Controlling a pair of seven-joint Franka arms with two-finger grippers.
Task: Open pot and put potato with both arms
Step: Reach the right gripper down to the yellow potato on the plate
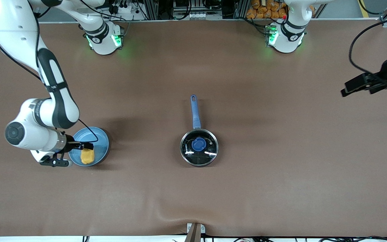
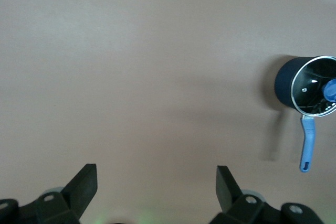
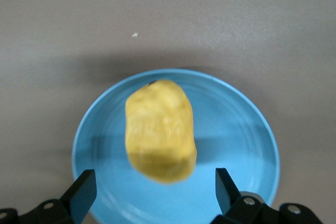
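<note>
Brown tabletop: lumpy yellow potato (image 3: 160, 130) on blue plate (image 1: 101, 143), right gripper (image 3: 152, 192) over it, fingers apart. Pot (image 1: 199, 148) mid-table w/ glass lid on. Left gripper (image 2: 156, 187) moves toward pot, fingers apart.

The pot (image 1: 199, 147) sits mid-bench (image 1: 193, 195) with its glass lid (image 1: 204, 155) on, blue knob (image 1: 199, 144) centred, and its long blue handle (image 1: 195, 112) pointing toward the robots' bases. Toward the right arm's end, the potato (image 1: 87, 156) lies on a light-blue plate (image 1: 99, 141), with the right pincer (image 1: 86, 146) just over it. The left pincer (image 1: 359, 85) hangs over the bench's other end, well apart from the pot.
</note>
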